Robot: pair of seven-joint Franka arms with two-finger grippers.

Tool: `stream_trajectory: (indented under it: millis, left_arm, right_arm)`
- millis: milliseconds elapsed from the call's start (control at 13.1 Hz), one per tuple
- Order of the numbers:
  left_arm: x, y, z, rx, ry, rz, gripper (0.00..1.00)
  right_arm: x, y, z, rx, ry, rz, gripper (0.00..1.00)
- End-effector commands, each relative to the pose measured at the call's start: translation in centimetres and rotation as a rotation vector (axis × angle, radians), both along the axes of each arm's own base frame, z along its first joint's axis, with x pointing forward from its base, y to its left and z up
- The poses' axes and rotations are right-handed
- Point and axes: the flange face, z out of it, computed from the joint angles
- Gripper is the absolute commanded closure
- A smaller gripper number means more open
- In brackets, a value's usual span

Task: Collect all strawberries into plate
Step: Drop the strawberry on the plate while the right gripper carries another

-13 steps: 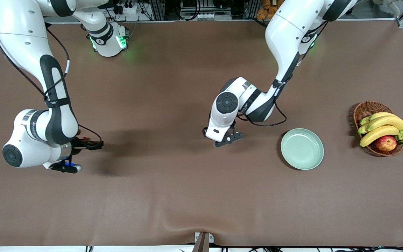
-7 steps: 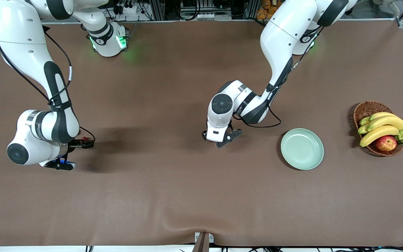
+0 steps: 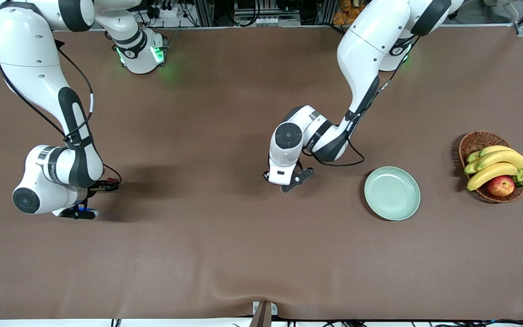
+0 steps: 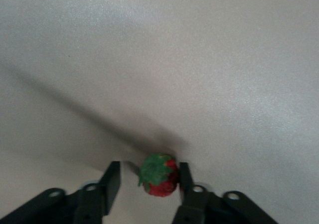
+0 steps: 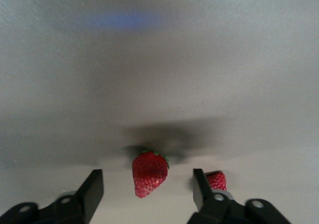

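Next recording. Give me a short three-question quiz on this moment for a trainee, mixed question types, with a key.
1. True or false: the plate already holds a strawberry.
2. What lies between the left gripper fingers? A) banana B) strawberry C) apple
3. How many strawberries show in the right wrist view by the right gripper?

Key: 1 false, the plate is bare. 2 B. 3 two: one between the open fingers, one beside a finger.
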Motion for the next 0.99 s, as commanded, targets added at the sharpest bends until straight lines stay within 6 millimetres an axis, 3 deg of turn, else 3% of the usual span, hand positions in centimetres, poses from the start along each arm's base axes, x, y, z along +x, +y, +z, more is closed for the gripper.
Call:
stream_trajectory:
  millis: [0,153,458,535,611,764,917]
  left_arm:
    - [0.4,-0.3,0.0,0.006,-0.024,0.004,1.00]
    - [1.5,0.3,2.0,-0.002,-0.052,-0.009,1.00]
    - [6.7,8.5,8.5,0.064,-0.038,-0.140,1.00]
    - [7.8,11.3,9.4,0.082,-0.011,-0.186,1.00]
    - [8.9,14.2,10.2,0.096,0.018,-0.235,1.00]
    - [10.1,20.4,11.4,0.115,0.092,-0.350,1.00]
    - [11.3,25.2,11.2,0.105,0.130,-0.438,1.00]
  right_arm:
    - [-0.5,-0.3,-0.4,0.003,0.006,0.023,0.32]
    - [-0.6,-0.1,-0.9,0.002,0.014,0.026,0.43]
    - [0.2,0.5,-0.4,0.004,-0.029,0.045,0.97]
    - [1.0,0.9,0.4,0.013,-0.058,0.054,1.00]
    - [2.2,2.6,1.6,0.020,-0.091,0.067,1.00]
    - [4.3,9.4,4.4,0.088,-0.160,0.015,1.00]
    - [4.4,18.6,6.2,0.201,-0.156,-0.196,1.00]
